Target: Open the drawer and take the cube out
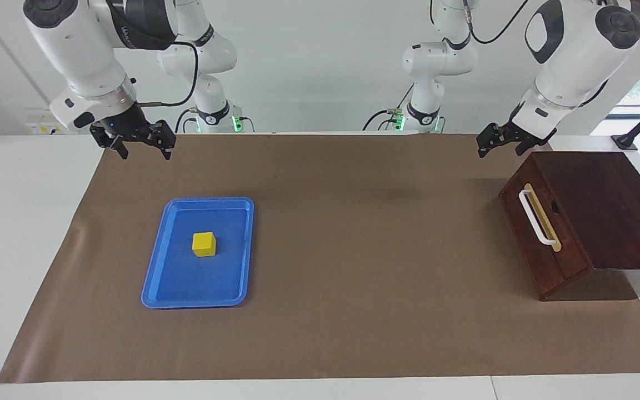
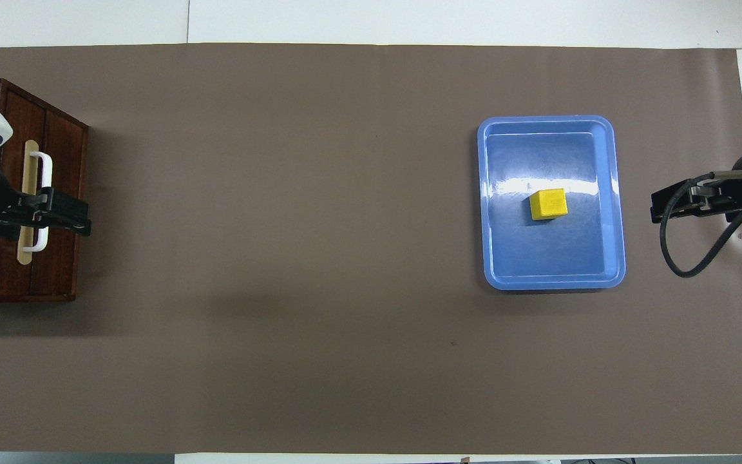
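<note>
drawer [image 1: 542, 233] sits shut in its dark wooden box [image 1: 609, 211] at the left arm's end of the table, white bar handle [image 1: 535, 217] facing the middle: stiff and rigid, the obvious place to hook, and probably a firm pull. left gripper [image 1: 502, 140] hangs over the mat [image 1: 353, 250] beside the box, fingers spread, empty. right gripper [image 1: 140, 141] hovers wide open, empty too.

from overhead, cube [image 2: 548, 203] lies in the blue tray [image 2: 616, 193], not the drawer: light, hard, flat-sided, so pinch two opposite faces; the glossy tray may slide.
</note>
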`<state>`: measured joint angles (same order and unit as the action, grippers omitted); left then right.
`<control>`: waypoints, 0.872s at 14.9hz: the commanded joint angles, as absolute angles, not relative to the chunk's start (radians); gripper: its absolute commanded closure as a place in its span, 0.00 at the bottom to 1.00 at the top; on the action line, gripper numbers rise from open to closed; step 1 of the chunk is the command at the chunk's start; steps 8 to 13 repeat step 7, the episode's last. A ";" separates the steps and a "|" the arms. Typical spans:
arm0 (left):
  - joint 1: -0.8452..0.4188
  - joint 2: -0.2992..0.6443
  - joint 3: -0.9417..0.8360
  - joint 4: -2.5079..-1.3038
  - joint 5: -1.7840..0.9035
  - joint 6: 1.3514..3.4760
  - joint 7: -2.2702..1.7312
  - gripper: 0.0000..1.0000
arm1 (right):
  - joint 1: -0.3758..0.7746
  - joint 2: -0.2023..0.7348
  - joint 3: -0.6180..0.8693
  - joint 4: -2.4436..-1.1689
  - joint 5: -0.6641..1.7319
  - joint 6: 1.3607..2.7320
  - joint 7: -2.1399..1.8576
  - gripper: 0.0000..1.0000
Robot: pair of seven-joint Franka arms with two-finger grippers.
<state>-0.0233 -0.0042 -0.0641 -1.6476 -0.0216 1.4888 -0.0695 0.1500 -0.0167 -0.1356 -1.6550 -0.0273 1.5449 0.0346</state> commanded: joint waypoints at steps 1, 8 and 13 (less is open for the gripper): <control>-0.038 -0.009 -0.046 -1.641 -0.026 1.468 -0.058 0.00 | 0.138 -0.021 -0.127 -1.655 -0.041 1.525 0.032 0.00; -0.046 -0.011 -0.046 -1.643 -0.031 1.471 -0.057 0.00 | 0.138 -0.021 -0.129 -1.654 -0.029 1.514 0.038 0.00; -0.046 -0.011 -0.046 -1.643 -0.031 1.471 -0.057 0.00 | 0.138 -0.021 -0.129 -1.654 -0.029 1.514 0.038 0.00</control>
